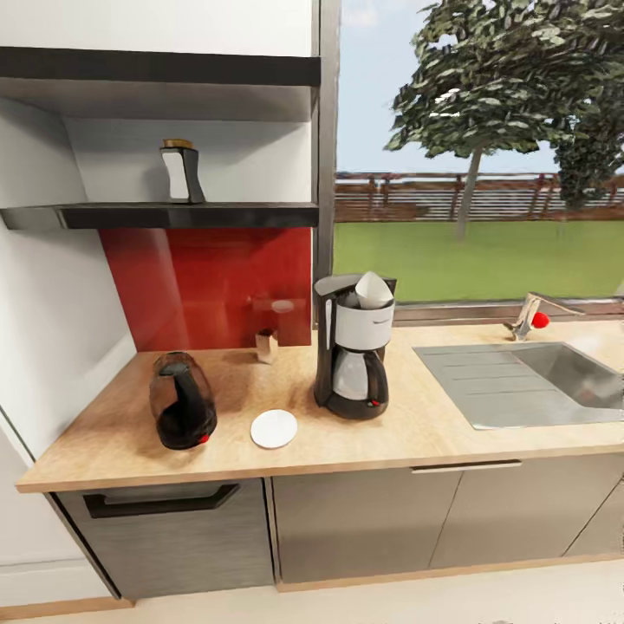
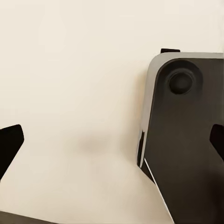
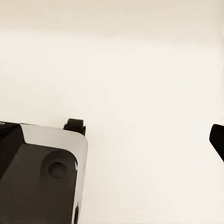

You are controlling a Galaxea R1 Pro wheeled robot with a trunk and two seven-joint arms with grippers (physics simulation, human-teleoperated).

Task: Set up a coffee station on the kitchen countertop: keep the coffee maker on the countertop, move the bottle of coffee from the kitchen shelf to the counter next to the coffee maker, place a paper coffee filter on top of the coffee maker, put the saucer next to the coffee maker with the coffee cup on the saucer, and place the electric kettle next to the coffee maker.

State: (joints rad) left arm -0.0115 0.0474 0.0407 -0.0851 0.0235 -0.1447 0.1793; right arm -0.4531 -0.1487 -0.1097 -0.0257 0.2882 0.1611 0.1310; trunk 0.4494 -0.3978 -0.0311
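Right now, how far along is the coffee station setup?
Done: the coffee maker stands on the countertop with the paper coffee filter on top; the electric kettle and saucer sit beside it. Nothing is in hand. Left: the bottle of coffee is on the shelf, and no cup is on the saucer.

Filter (image 1: 373, 290) tops coffee maker (image 1: 352, 347); saucer (image 1: 274, 428), kettle (image 1: 182, 400) beside; bottle (image 1: 182, 172) shelved.

Head high; wrists floorward, near base.

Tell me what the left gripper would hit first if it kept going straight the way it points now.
Most likely the pale floor; the robot's dark base sits just beside that line, though depth is unclear.
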